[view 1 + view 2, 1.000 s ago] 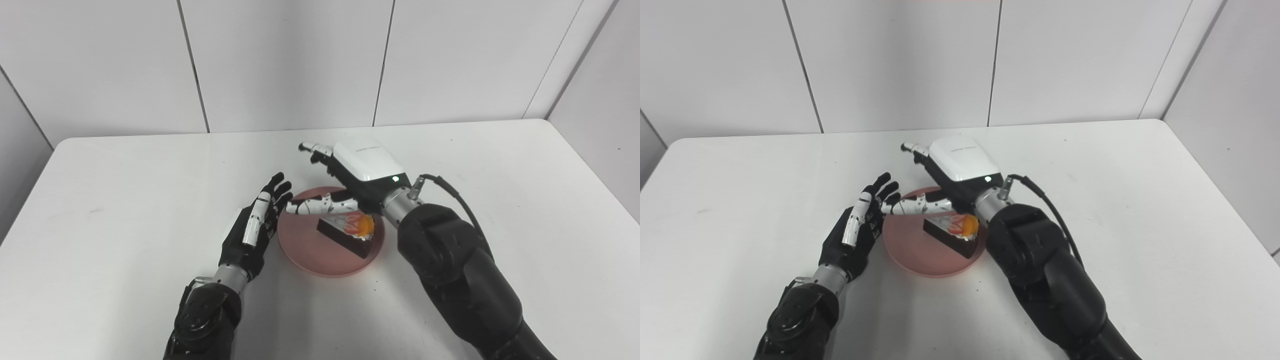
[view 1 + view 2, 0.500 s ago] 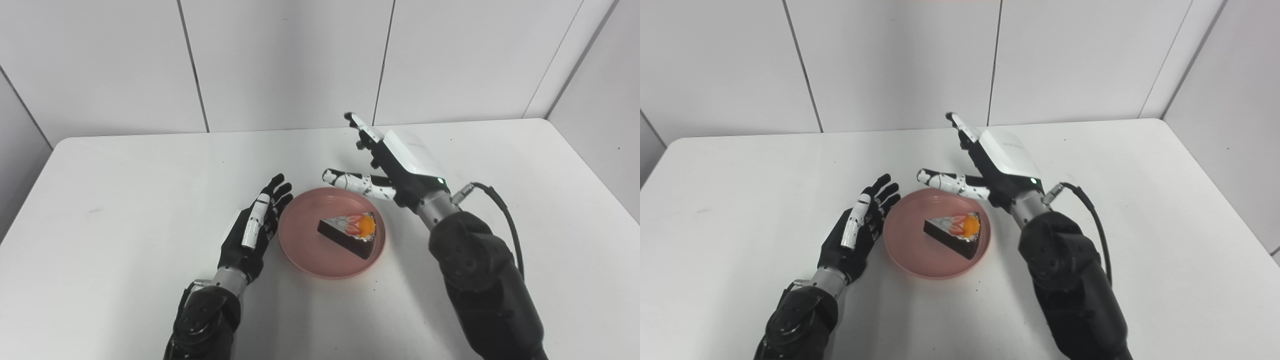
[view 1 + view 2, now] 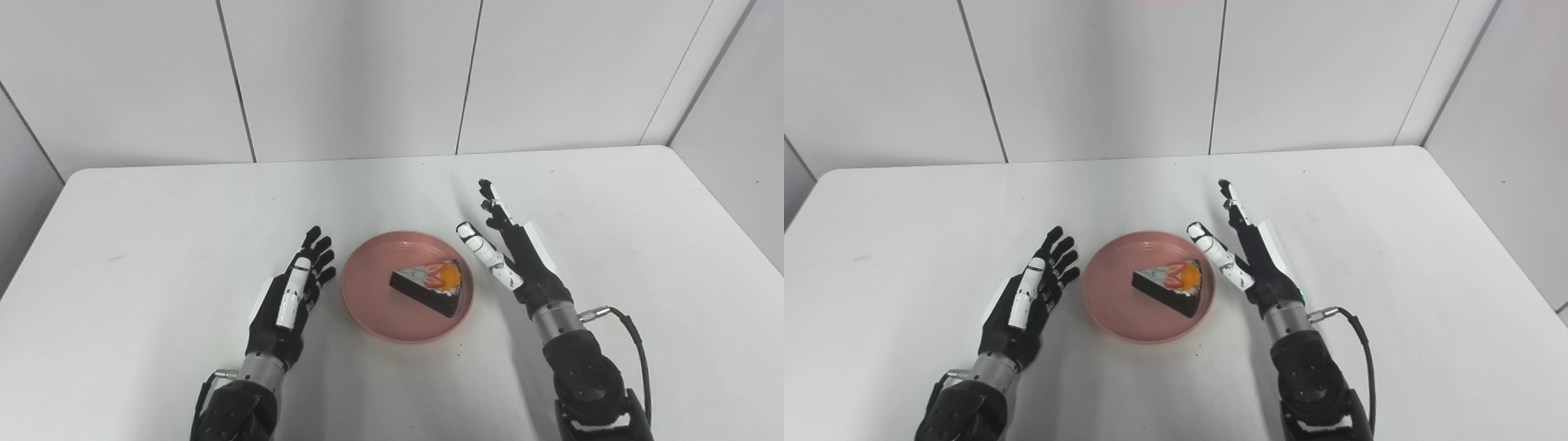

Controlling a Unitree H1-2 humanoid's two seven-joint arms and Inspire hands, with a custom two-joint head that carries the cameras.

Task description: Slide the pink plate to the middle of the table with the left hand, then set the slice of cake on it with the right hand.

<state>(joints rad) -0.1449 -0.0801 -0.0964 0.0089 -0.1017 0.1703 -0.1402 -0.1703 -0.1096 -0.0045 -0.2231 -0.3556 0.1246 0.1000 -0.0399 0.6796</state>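
Observation:
The pink plate [image 3: 373, 300] lies near the middle of the white table [image 3: 153, 214]. On its right half rests a dark slice of cake [image 3: 429, 286] with white cream, strawberry and an orange piece on top. My left hand [image 3: 291, 300] stands on edge just left of the plate, open, fingers stretched and apart from the rim. My right hand [image 3: 514, 260] stands on edge just right of the plate, open, thumb pointing toward the cake, holding nothing.
White wall panels [image 3: 355, 73] rise behind the table's far edge. The table's right edge runs close to the side wall [image 3: 735, 92]. Nothing else stands on the table.
My right hand has let go of the cake, lifted off the plate and drawn back to the plate's right side. My left hand has pulled back slightly toward me. The cake stays on the plate.

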